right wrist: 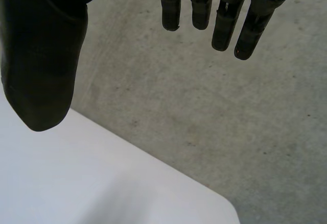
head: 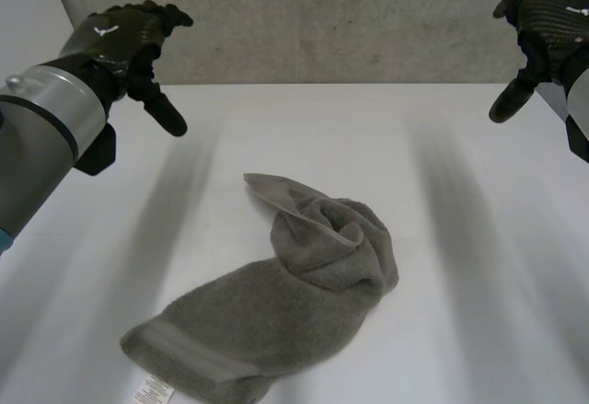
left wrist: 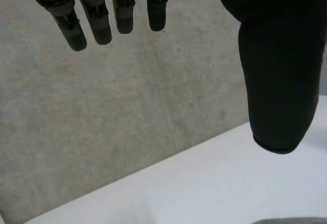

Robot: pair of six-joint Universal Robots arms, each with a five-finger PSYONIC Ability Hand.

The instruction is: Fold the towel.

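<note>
A white table (head: 304, 128) takes up the middle and lower part of the frame in the head view, its surface plain and smooth. Across the top of the frame, behind the table's far edge, stands a grey, concrete-like wall (head: 322, 17) flecked with small dark spots. At the upper left, a paler strip (head: 23, 17) adjoins it. In the right wrist view a rounded corner (right wrist: 225, 206) of the table lies against the same grey surface.
</note>
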